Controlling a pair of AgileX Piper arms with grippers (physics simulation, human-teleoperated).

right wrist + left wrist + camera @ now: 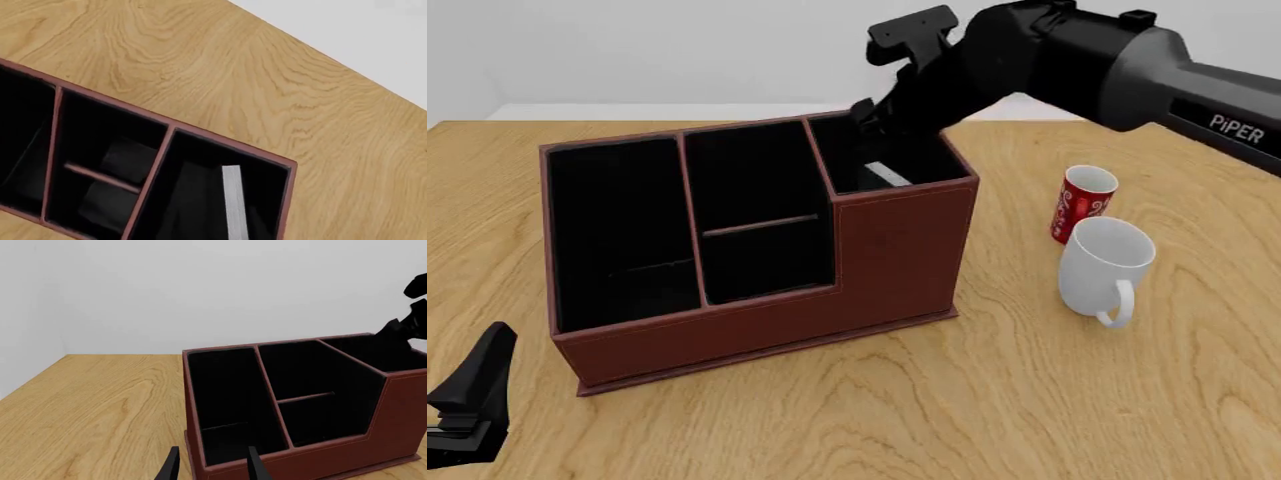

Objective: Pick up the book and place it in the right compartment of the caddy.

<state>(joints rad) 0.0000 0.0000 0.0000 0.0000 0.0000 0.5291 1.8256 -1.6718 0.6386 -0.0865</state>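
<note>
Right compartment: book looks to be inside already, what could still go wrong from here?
1. The right gripper sits low at the right compartment rim; pulling out could catch the wall and shift the caddy.
2. The book may stand tilted.
3. The red can and white mug stand nearby.

The caddy (761,270) stands on the counter (1028,400), left of centre, turned a little so that its right end sits farther back. Its three sections run side by side: the long one on the left, the crossbar one in the middle, the right compartment (888,165) at the right end. The book (233,205) is inside the right compartment, near its middle. The right claw (874,115) hangs over that compartment's back edge. Right of the caddy, well apart, stands the mug (1104,268), with the can (1081,203) just behind it. The left claw (467,410) sits low at the near left corner, in front of the caddy's left end.
</note>
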